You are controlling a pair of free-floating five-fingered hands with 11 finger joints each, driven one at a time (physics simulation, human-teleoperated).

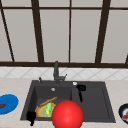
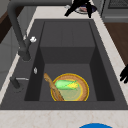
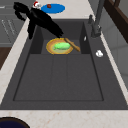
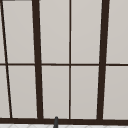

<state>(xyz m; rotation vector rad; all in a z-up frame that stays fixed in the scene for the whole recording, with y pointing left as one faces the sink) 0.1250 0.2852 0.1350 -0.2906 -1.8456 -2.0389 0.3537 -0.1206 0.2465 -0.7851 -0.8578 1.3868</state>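
Note:
A big red ball (image 1: pixel 67 115) shows low in the front view, over the sink's front edge, and neither hand touches it. My left hand (image 1: pixel 31 117) hangs at the front left corner of the dark sink (image 1: pixel 105 100), and shows again as the left hand (image 2: pixel 124 74) at the right edge of the left side view, fingers relaxed. My right hand (image 1: pixel 80 88) floats over the middle of the sink with its fingers pointing down. In the left side view the right hand (image 2: pixel 80 5) has its fingers spread and holds nothing. In the left basin lies a yellow bowl (image 1: pixel 40 111) holding a green vegetable (image 1: pixel 49 109) and a wooden spoon (image 1: pixel 47 101).
The dark faucet (image 1: pixel 56 72) stands behind the basin, with a small white knob (image 1: pixel 74 83) on the rim. A blue plate (image 1: pixel 7 103) with a red bit lies on the left counter, a dark plate (image 1: pixel 124 113) on the right. A window fills the wall behind.

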